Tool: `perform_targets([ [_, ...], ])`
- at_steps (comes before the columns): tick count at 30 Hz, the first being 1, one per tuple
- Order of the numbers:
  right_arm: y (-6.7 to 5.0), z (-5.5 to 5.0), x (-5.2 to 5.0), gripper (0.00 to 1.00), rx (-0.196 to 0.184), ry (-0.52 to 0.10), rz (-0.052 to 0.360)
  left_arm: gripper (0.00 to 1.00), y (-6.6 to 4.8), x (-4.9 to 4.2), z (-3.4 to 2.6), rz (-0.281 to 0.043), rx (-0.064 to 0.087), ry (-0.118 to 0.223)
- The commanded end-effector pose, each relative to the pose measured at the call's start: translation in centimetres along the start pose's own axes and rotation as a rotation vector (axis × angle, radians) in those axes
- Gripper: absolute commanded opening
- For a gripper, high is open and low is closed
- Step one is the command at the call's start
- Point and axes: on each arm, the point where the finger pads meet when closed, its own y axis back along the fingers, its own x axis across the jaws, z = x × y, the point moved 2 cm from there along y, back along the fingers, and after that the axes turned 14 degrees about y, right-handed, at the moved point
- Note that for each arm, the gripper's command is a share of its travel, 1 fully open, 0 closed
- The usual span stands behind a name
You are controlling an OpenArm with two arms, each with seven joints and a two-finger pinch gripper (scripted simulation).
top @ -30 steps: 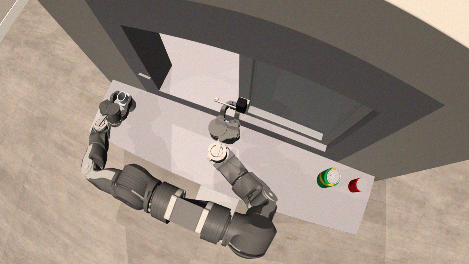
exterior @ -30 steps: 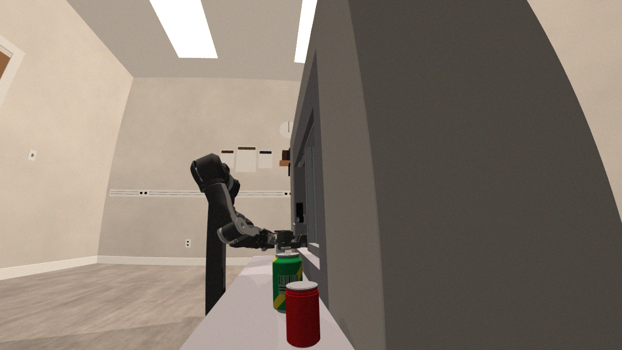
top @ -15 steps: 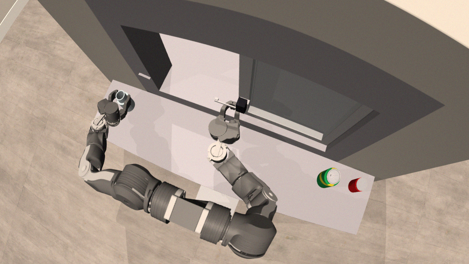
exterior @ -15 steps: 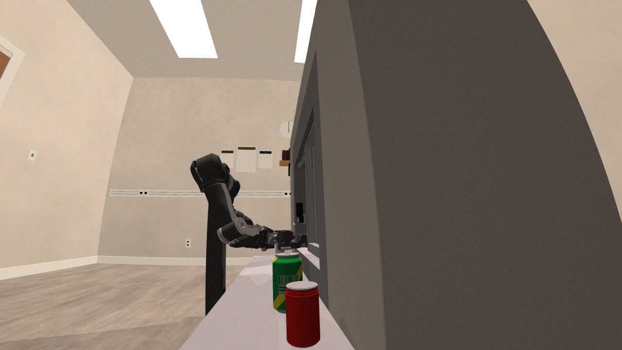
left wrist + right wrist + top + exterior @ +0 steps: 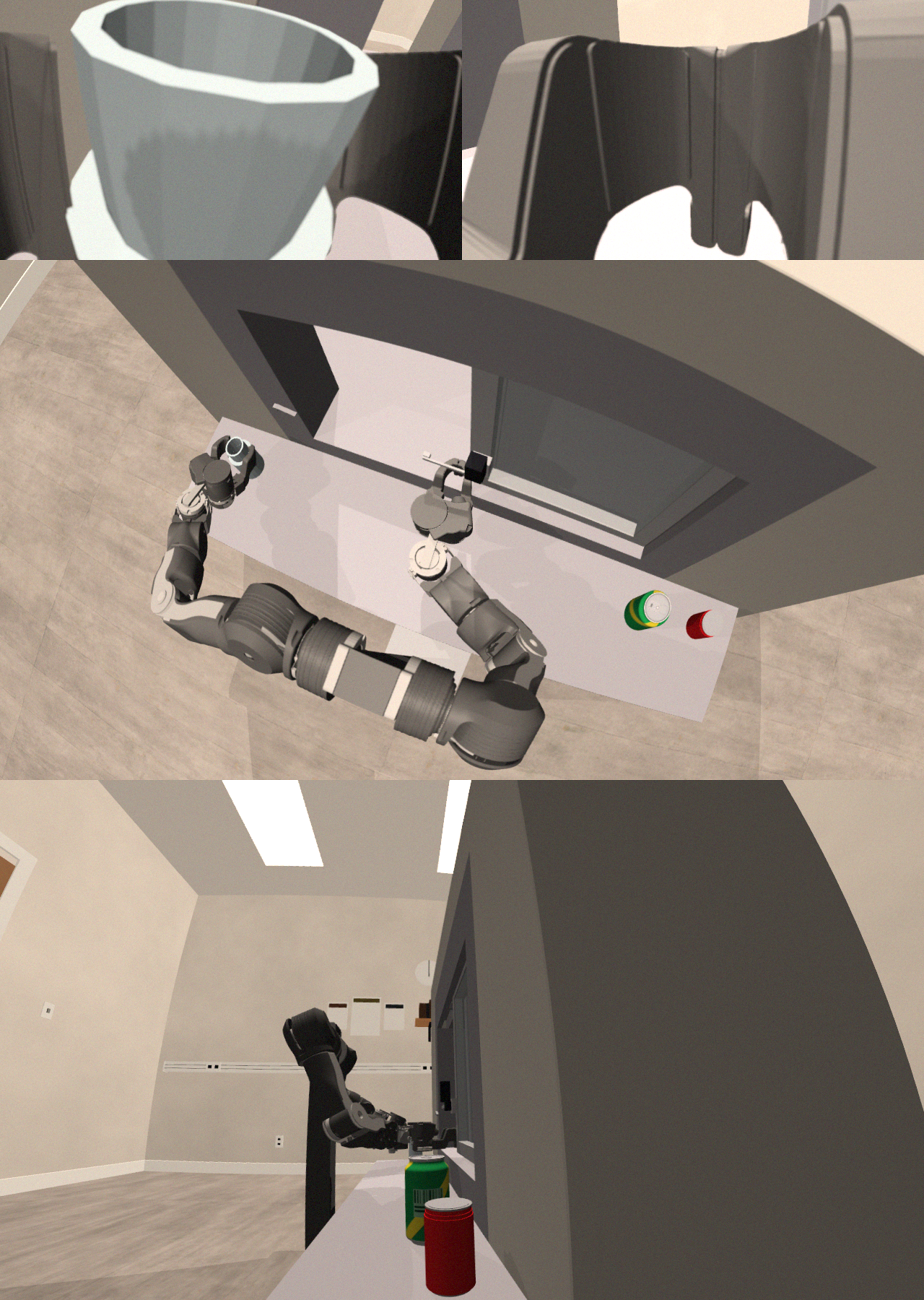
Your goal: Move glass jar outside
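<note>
The glass jar point(image 5: 238, 448) point(image 5: 224, 115), grey-white and see-through, is between the fingers of my left gripper point(image 5: 236, 453) at the far left end of the inside shelf. My left gripper is shut on it. A shadow lies on the shelf beside it; whether its base touches the shelf I cannot tell. The clear pane point(image 5: 561, 434) stands slid to the right, with the window open on the left. My right gripper point(image 5: 457, 463) point(image 5: 715, 144) is shut and empty, at the handle's black block point(image 5: 476, 466); contact with it is unclear.
A green can point(image 5: 638, 612) point(image 5: 419, 1181) and a red can point(image 5: 697, 625) point(image 5: 449, 1249) stand at the right end of the inside shelf point(image 5: 581, 648) point(image 5: 362, 1245). A pale surface point(image 5: 400, 383) shows through the opening. A thin light rod point(image 5: 442, 461) juts left from the black block.
</note>
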Motion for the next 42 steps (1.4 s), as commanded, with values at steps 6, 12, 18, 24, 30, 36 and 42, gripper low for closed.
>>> perform_targets([
  [6,-0.2,-0.1,0.2,0.0,0.001,0.0,0.009,0.0,0.3,0.11,-1.2,-0.005,0.019,-0.007],
  [12,-0.4,-0.1,0.4,0.0,-0.003,0.0,0.016,0.0,0.6,0.3,-1.64,-0.005,0.019,-0.007],
  [18,-0.1,-0.2,0.1,0.0,0.004,0.0,0.002,0.0,0.8,0.42,-1.94,-0.005,0.019,-0.007],
  [24,-0.2,-0.1,0.3,0.0,0.0,0.0,0.01,0.0,1.1,0.56,-2.42,-0.005,0.019,-0.007],
  [30,-0.4,-0.1,0.5,0.0,-0.003,0.0,0.018,0.0,1.4,0.71,-2.91,-0.005,0.019,-0.007],
  [36,-0.1,-0.2,0.1,0.0,0.003,0.0,0.003,0.0,1.6,0.8,-3.24,-0.005,0.019,-0.007],
  [42,-0.2,-0.1,0.3,0.0,0.0,0.0,0.011,0.0,1.9,0.91,-3.77,-0.005,0.019,-0.007],
])
